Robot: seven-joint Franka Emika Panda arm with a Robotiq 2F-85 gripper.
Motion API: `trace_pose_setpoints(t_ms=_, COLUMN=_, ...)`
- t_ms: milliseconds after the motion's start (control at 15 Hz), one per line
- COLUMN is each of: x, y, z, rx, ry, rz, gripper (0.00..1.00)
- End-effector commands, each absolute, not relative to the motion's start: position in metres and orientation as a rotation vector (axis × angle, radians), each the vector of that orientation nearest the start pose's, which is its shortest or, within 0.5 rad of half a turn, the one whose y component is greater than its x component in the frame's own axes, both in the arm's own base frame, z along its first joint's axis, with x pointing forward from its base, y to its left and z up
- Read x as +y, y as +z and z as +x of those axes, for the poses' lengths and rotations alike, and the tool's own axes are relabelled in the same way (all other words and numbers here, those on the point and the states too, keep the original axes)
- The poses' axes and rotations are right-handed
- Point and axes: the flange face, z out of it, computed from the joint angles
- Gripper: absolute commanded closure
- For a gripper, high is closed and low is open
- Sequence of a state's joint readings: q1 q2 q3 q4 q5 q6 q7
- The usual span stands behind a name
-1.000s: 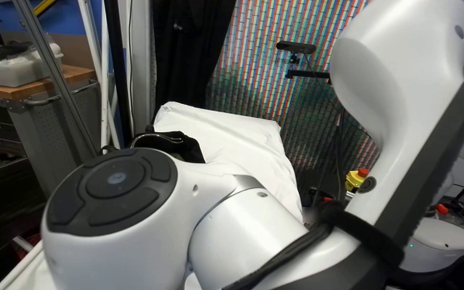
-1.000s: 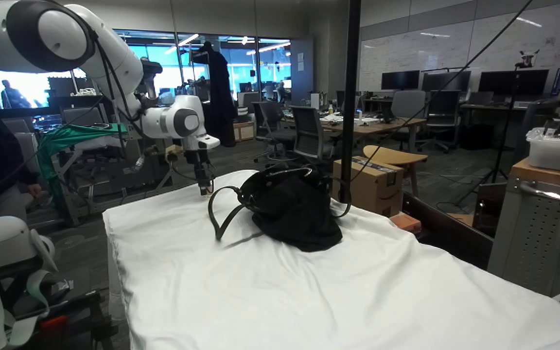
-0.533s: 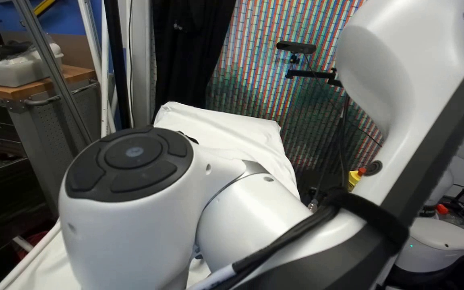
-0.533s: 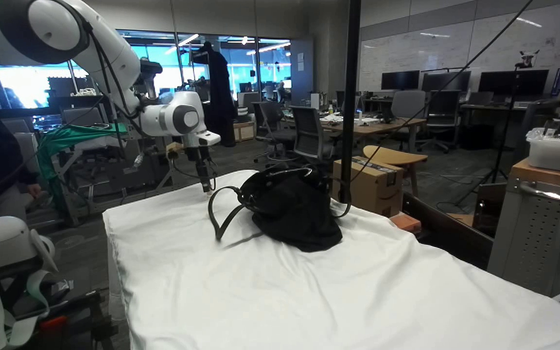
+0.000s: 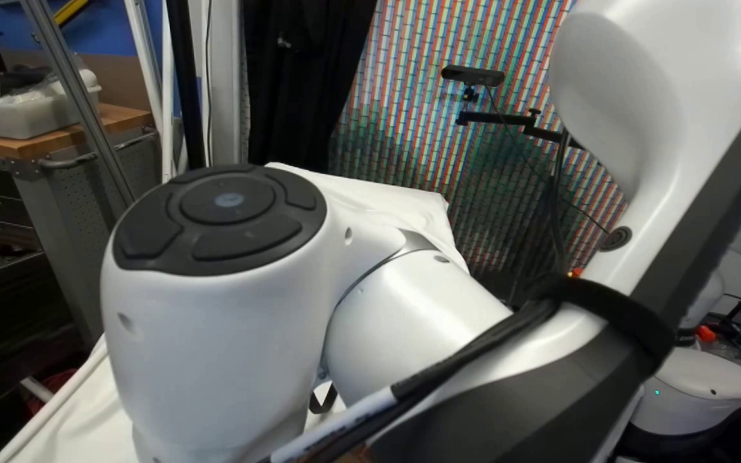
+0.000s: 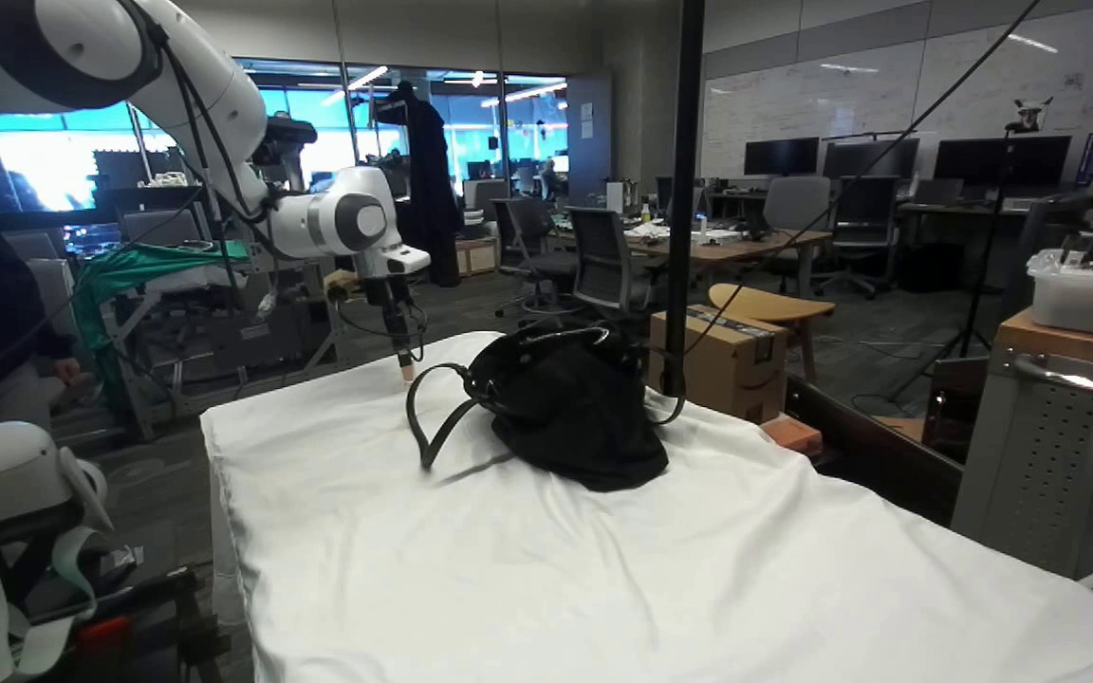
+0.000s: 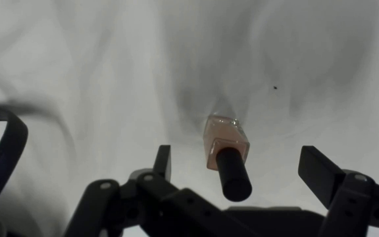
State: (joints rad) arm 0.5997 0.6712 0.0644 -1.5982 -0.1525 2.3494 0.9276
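Note:
A small bottle with clear, peach-pink glass (image 7: 222, 130) and a long black cap (image 7: 234, 176) stands on the white cloth. In the wrist view my gripper (image 7: 237, 159) is open around it, one finger on each side. Neither finger touches the bottle, and the left one is nearer to it. In an exterior view the gripper (image 6: 403, 357) points down just above the bottle (image 6: 408, 374). A black bag (image 6: 584, 417) lies close beside it, its strap (image 7: 3, 161) showing at the wrist view's left edge. The arm hides gripper and bottle in an exterior view.
White cloth (image 6: 471, 569) covers the table, with wrinkles. Behind the bag rises a black pole (image 6: 684, 190), with a cardboard box (image 6: 727, 360) beyond the table edge. A metal cart (image 5: 74, 212) holding a white bin (image 5: 23, 116) stands off to the side.
The arm and gripper have risen a little, and more of the bottle shows beneath the gripper. In an exterior view the arm's wrist now covers the bag. The bag has not moved.

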Motion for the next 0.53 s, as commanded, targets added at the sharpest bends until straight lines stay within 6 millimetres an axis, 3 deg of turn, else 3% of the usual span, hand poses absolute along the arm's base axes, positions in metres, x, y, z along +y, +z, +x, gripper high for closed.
trace_pose_setpoints(t_ms=0, x=0.422, y=0.250, z=0.558, rx=0.259, ry=-0.186, rz=-3.113, gripper=0.00)
trace_pose_setpoints(t_ms=467, x=0.420, y=0.233, z=0.563, rx=0.143, ry=-0.156, rz=-3.124, gripper=0.00)
